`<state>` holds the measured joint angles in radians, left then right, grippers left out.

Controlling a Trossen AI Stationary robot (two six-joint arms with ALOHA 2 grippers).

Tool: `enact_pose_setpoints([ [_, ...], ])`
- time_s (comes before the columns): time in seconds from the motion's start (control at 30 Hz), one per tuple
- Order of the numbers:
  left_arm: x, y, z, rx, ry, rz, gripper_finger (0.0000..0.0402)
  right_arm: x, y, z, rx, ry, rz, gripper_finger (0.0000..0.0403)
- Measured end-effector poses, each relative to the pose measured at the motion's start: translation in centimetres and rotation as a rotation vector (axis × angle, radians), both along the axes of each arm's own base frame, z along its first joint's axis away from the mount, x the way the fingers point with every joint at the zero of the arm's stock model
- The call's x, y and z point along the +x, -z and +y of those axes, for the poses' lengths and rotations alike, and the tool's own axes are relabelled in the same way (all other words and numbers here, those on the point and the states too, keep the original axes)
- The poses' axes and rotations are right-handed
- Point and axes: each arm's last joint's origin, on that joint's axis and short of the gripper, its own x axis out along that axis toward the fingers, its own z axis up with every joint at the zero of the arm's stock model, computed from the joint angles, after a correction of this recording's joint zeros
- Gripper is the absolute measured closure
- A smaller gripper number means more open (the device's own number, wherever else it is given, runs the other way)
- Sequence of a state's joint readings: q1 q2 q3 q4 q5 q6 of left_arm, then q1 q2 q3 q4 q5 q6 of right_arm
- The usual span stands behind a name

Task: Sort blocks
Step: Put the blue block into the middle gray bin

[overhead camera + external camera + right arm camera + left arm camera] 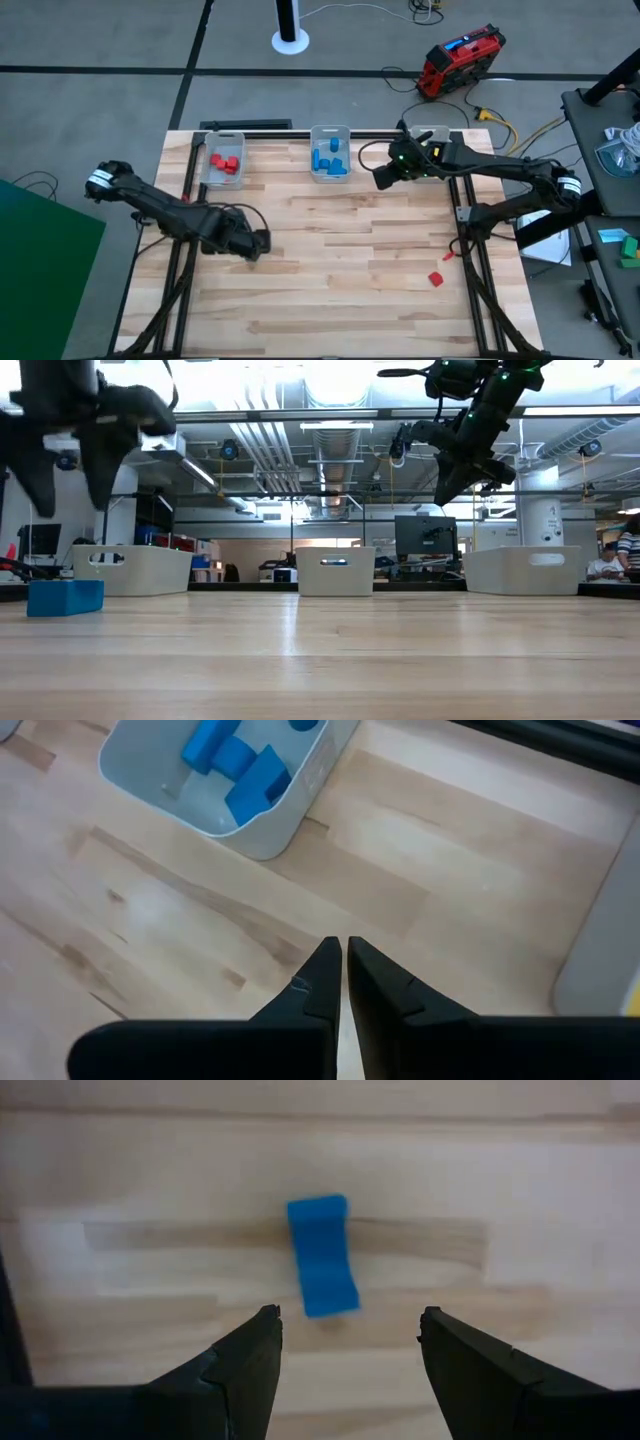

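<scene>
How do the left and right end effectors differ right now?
The left end effector is open, fingers spread over a blue block on the bare table. The right end effector is shut and holds nothing. The left one sits at the table's left-middle; the right one is at the far side, between the blue bin and the right bin. Both are dark two-finger end effectors raised off the table.

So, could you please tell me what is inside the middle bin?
The middle bin holds only blue blocks; the right wrist view shows several piled together. How many there are cannot be told, since they overlap and the view cuts some off.
</scene>
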<state>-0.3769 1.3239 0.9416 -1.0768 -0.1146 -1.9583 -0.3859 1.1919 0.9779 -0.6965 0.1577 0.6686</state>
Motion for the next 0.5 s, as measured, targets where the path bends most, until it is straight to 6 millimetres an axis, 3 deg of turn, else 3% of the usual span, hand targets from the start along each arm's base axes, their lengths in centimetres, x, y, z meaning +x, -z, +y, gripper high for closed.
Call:
enact_pose_setpoints([
  [0.5, -0.8, 5.5, 0.8, -0.015, -0.029, -0.035, 0.0162, 0.0, 0.0, 0.0, -0.006, -0.012, 0.005, 0.0390],
])
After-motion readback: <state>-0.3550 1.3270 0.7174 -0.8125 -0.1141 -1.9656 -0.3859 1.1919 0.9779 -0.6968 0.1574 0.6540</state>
